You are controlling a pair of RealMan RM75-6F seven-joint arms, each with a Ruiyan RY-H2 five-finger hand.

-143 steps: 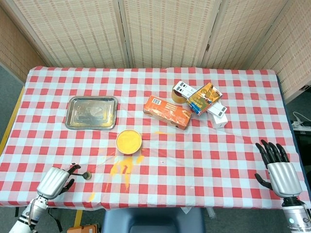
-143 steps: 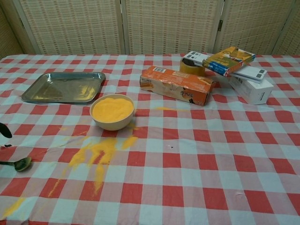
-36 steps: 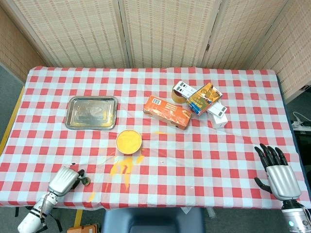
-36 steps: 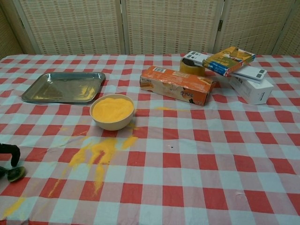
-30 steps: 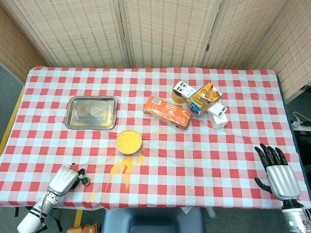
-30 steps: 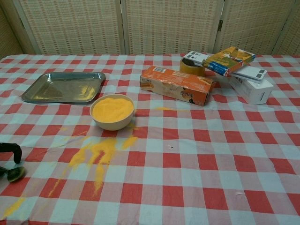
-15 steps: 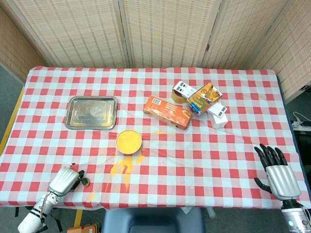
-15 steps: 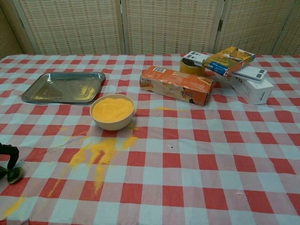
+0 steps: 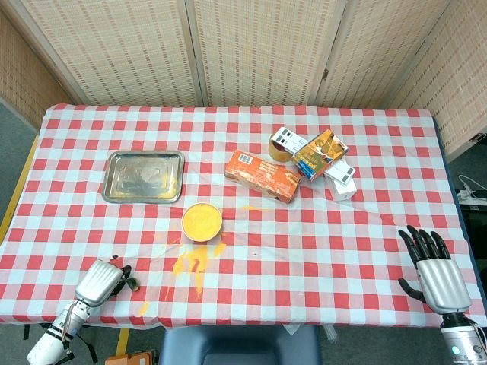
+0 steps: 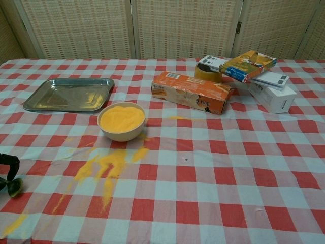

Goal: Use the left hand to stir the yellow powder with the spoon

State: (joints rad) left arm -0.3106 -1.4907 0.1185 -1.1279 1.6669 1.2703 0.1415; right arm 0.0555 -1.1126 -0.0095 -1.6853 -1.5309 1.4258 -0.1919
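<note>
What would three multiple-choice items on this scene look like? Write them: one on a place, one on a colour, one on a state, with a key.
1. Where is the tray?
A. left of the bowl, farther back
B. right of the boxes
C. under the bowl

2. What colour is the powder in the bowl?
A. white
B. yellow
C. green

3. What is the right hand doing?
A. holding the spoon
B. gripping a box
C. holding nothing, fingers apart

Key: 1 A, the head view shows the tray back-left of the bowl. 2 B, both views show yellow. 3 C, it sits at the table's near right edge, fingers spread.
</note>
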